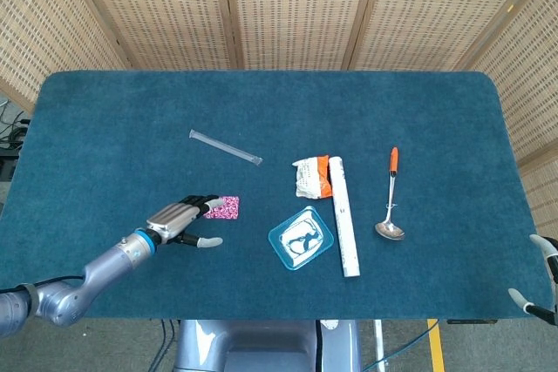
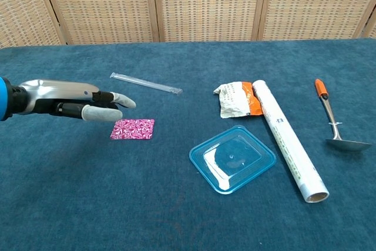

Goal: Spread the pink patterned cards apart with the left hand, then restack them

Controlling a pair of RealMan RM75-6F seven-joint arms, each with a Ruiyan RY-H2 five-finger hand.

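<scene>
On the napped blue cloth table (image 1: 105, 128), the metallic, dark-fingered left hand (image 1: 181, 218) hangs flat, fingers straight and slightly apart, empty. The pink patterned cards (image 2: 133, 129), one flat rectangular stack, lie at its two o'clock under the fingertips (image 2: 125, 101); contact unclear.

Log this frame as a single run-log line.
phase: approach | left hand: open, fingers extended, over left edge of pink patterned cards, contact unclear | cards: stacked, not yet spread | right hand: idle at table edge
</scene>
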